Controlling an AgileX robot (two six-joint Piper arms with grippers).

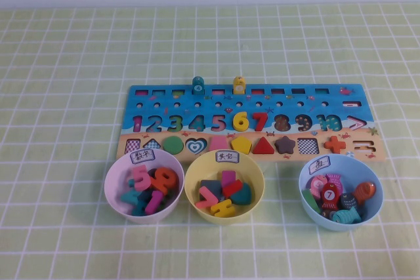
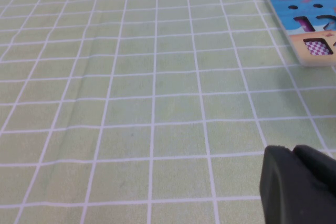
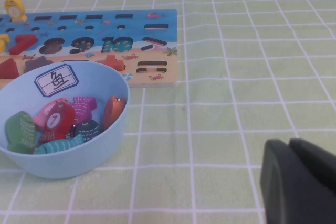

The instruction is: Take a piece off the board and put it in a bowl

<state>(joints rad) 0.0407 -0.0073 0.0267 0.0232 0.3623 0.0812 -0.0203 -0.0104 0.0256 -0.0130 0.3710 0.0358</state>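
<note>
Centrally in the high view lies the board [image 1: 246, 119], long and blue above, sand-coloured below, on a green checked cloth [image 1: 65, 63]. Its number row runs across the middle, and the shape row sits along the lower edge. The green disc [image 1: 172, 144] lies flat in that shape row, left of centre, between an empty checkered slot [image 1: 152, 143] on its left and the teal heart [image 1: 195, 145] on its right. Two small pegs stand upright on the board's upper edge, a teal one [image 1: 197, 84] and a yellow one [image 1: 239, 85].

Below the board three bowls stand in a row, just beside its lower edge. The pink bowl [image 1: 117, 178] at lower left holds coloured numbers. The yellow bowl [image 1: 194, 178], at lower centre, carries a white label [image 1: 226, 155] on its rim and holds several coloured pieces. The blue bowl [image 1: 369, 176] at lower right holds fish pieces.

Neither arm shows in the high view. The left gripper [image 2: 302, 184] appears as a dark shape in the lower right corner of its wrist view, clenched on nothing, over bare cloth with the board's corner [image 2: 310, 22] at upper right, well apart. The right gripper [image 3: 302, 182] sits in the lower right corner of its wrist view, over cloth, with the blue bowl [image 3: 113, 140] at lower left; it is clenched on nothing.
</note>
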